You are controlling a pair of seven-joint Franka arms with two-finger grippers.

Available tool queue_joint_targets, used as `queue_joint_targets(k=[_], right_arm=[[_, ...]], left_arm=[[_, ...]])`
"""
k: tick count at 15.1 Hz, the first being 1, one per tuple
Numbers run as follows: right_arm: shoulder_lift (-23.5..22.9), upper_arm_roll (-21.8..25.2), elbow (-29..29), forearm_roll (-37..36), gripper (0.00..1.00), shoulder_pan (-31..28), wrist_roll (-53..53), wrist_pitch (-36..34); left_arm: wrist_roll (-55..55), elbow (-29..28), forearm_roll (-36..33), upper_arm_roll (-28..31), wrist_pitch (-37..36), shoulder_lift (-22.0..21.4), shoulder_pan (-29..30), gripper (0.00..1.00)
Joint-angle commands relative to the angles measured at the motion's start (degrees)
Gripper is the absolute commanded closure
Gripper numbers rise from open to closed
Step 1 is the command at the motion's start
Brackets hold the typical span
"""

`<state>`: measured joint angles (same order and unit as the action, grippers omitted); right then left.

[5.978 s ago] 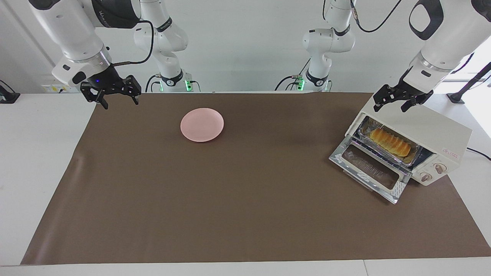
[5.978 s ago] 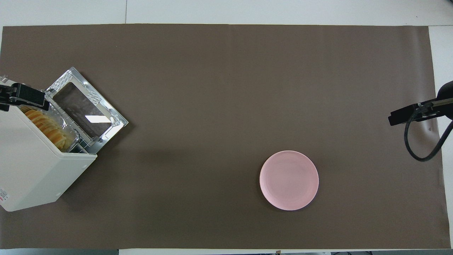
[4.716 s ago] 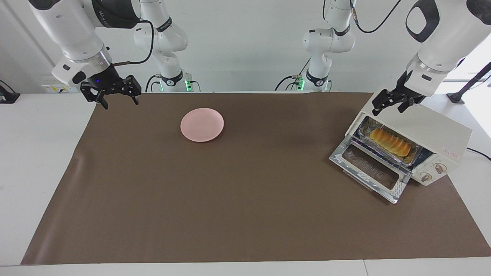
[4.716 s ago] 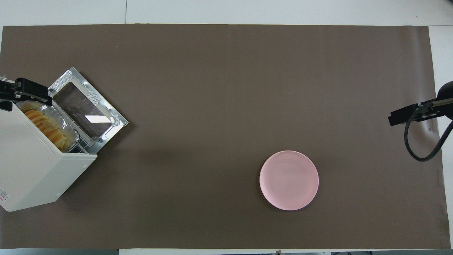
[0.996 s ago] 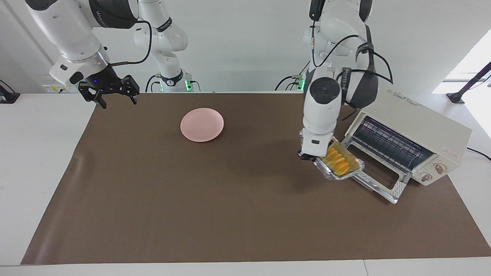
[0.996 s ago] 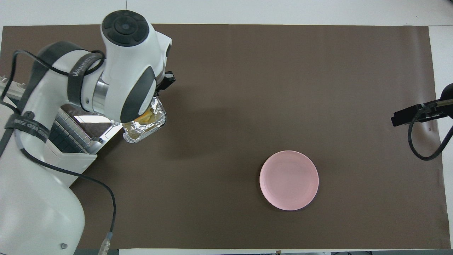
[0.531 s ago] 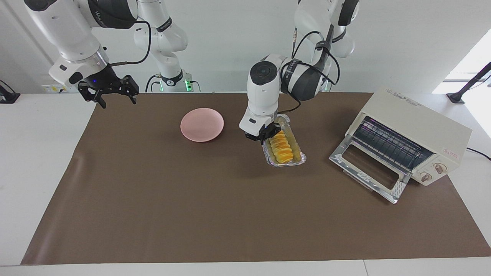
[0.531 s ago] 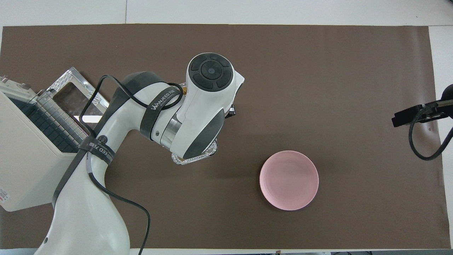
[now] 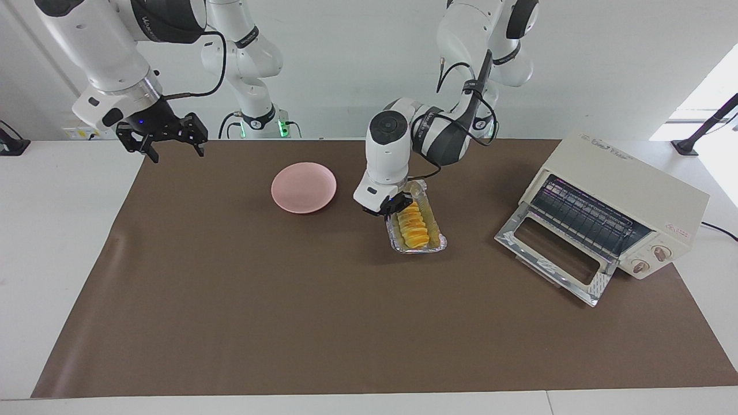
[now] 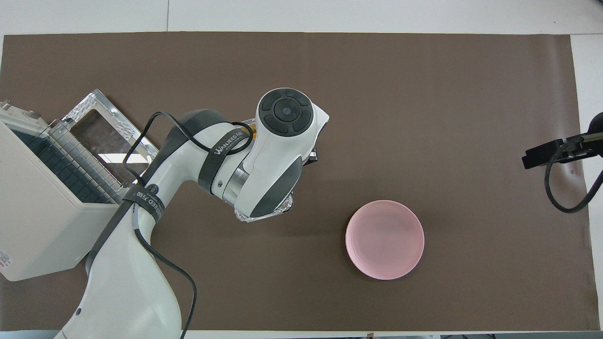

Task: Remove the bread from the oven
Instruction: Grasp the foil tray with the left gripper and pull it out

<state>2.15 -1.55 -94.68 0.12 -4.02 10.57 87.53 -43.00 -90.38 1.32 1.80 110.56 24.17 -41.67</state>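
Observation:
The bread [image 9: 415,223], a golden ridged loaf, lies in a silver foil tray [image 9: 395,237] at the middle of the brown mat, between the pink plate and the oven. My left gripper [image 9: 398,206] is shut on the tray's rim on the long side facing the plate. I cannot tell whether the tray rests on the mat or hangs just above it. From overhead, the left arm hides most of the bread and only the ends of the foil tray [image 10: 264,215] show. The cream oven [image 9: 628,190] stands with its glass door [image 9: 553,262] dropped open and its wire rack [image 9: 582,214] bare. My right gripper [image 9: 167,144] waits open over the mat's end away from the oven.
A pink plate [image 9: 304,187] sits empty on the mat beside the tray, toward the right arm's end; it also shows overhead [image 10: 385,239]. The oven [image 10: 42,212] fills the left arm's end of the table. The brown mat [image 9: 288,323] covers most of the table.
The left arm has carried the foil tray with the bread out of the oven to the mat's middle, and in the last half second a little closer to the plate. The right arm has barely moved.

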Motion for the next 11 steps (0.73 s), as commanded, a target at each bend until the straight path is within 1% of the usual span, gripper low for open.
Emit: queue_joint_targets(k=[1,3,4,7,11], right_arm=[[1.0,-0.5,-1.0,-0.4,0.0,-1.4,-0.6,-0.9],[1.0,-0.5,-1.0,-0.4,0.0,-1.3,-0.6,-0.9],[1.0,-0.5,-1.0,-0.4,0.0,-1.3,-0.4,-0.9],[1.0,-0.7,-1.0,-0.3,0.0,-1.1,-0.4,-0.7],[0.8,-1.8,-1.3,0.0,0.0,0.3,-0.9,2.5]], left_arm=[[-1.3,-2.2,1.5,-0.1,2.5,-1.9,0.2,0.43],[-1.5,-2.0,1.8,-0.1,1.9,-2.0,0.3,0.17],[-1.5,-1.8,1.8,0.0,1.3,-2.4,0.4,0.0],[-1.5,0.2,2.3,0.8,-3.1,-6.3,2.6,0.0],[-0.4,0.6,2.3,0.8,-11.0,-11.3,11.8,0.0]])
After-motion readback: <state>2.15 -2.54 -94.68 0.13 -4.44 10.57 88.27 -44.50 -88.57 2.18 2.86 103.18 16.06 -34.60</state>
